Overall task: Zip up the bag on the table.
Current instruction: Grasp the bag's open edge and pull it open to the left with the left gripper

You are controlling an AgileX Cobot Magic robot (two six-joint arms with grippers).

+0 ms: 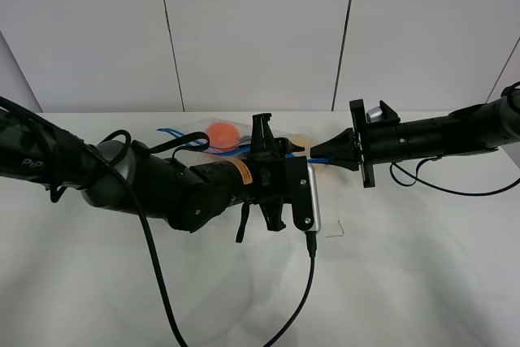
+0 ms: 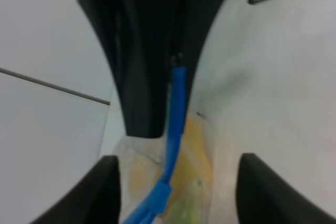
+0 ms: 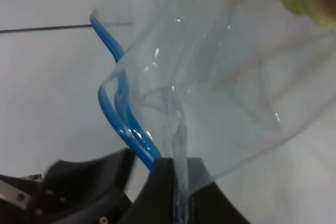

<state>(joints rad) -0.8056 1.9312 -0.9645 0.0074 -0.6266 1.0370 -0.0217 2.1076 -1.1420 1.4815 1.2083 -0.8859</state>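
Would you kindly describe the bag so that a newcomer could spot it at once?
On the white table, look midway along the far edge, where the two arms meet. The bag sits behind the left arm, its edge pinched by the right hand. It alone is clear plastic, with a blue zipper strip and an orange inside.

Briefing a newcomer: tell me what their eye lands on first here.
Over the white table, the right gripper pinches the blue zipper strip of a clear bag. The left gripper faces it, open. An orange shows just beyond the left gripper, toward the wall.
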